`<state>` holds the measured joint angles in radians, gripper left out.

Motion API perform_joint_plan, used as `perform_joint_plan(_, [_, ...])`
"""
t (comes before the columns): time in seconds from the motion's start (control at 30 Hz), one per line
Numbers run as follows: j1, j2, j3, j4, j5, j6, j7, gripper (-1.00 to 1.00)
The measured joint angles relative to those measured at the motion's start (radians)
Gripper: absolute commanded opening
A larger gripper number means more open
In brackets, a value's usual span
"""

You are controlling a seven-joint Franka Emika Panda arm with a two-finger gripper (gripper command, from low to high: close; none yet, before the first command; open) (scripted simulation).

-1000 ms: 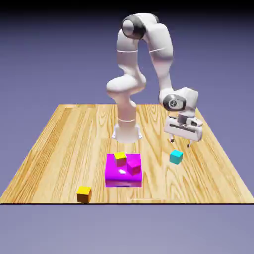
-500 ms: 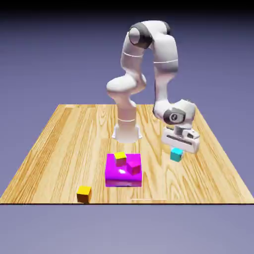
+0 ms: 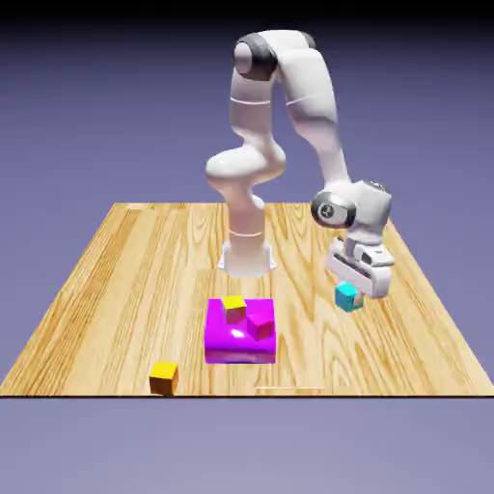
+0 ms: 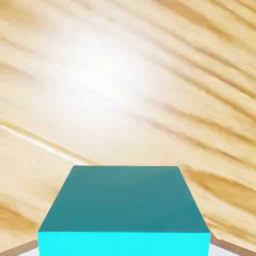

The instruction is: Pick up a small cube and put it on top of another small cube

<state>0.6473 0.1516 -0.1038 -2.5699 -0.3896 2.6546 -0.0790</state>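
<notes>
Cyan cube (image 3: 348, 296), one, clamped between the fingers (image 4: 224, 247) (small, pale); seemingly just above the bench (image 3: 145, 289). Magenta block (image 3: 240, 345), beneath two cubes.

So the setup is a pale, streaky-grained wooden tabletop (image 3: 116, 289) in front of a plain blue-violet backdrop (image 3: 116, 116) that goes nearly black up top. Up close there's a soft white glare (image 4: 100, 70) washing out the grain, away from the table's edges.
</notes>
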Motion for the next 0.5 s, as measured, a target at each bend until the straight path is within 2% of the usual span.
perform_joint_plan(0.5, [-0.192, 0.317, -0.544, 0.52, 0.601, -0.373, 0.133, -1.0])
